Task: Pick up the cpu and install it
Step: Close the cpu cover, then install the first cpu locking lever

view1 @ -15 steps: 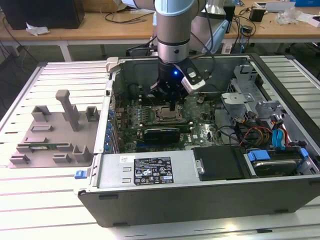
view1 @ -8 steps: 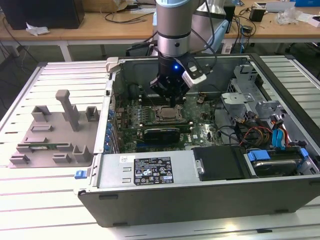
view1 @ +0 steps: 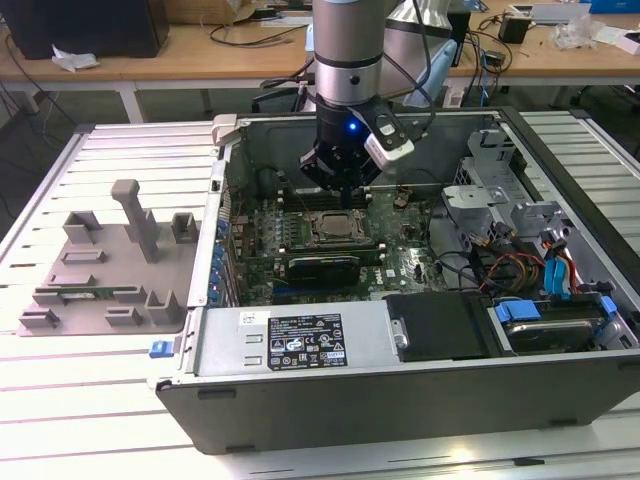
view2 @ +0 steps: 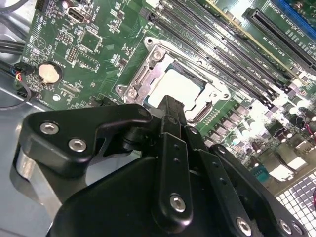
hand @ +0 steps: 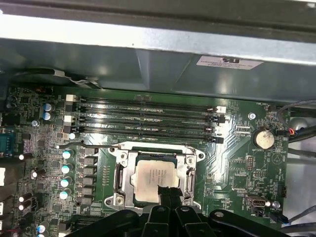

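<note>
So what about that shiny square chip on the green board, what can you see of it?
The cpu is a small flat square with a silver-grey metal top bearing faint print. It lies level inside the metal socket frame on the motherboard. The gripper hangs over one edge; contact cannot be told.

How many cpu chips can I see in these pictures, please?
1. The cpu lies in the socket frame on the motherboard, just below the gripper. Another could be hidden behind the arm.

Grey fixture tray (view1: 105, 272) on slatted table (view1: 80, 400), beside open computer case (view1: 400, 390).
</note>
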`<state>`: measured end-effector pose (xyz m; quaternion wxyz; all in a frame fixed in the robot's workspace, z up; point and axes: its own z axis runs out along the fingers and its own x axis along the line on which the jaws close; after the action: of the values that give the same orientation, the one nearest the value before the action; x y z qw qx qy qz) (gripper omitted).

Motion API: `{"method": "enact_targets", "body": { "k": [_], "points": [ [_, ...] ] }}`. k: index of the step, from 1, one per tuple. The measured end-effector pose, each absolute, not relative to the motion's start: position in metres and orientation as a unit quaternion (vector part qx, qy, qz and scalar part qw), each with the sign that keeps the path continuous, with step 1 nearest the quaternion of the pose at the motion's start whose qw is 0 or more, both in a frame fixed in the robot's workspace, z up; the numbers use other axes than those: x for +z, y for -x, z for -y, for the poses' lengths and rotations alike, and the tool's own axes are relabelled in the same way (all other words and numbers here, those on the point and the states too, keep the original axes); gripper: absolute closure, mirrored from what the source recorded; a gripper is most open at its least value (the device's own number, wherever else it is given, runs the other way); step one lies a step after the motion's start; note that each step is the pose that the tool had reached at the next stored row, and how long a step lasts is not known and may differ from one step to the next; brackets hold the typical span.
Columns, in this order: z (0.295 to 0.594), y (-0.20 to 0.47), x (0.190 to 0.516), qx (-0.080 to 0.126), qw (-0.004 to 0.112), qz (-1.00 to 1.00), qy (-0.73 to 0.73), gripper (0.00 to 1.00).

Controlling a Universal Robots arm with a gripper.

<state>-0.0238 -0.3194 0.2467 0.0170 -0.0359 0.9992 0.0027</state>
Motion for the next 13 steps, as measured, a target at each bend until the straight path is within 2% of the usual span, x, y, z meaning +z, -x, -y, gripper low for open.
{"method": "enact_targets", "body": {
  "k": [13],
  "points": [
    [0.3194, 0.0260, 0.2468, 0.003, 0.017, -0.999, 0.036, 0.89]
  ]
}}
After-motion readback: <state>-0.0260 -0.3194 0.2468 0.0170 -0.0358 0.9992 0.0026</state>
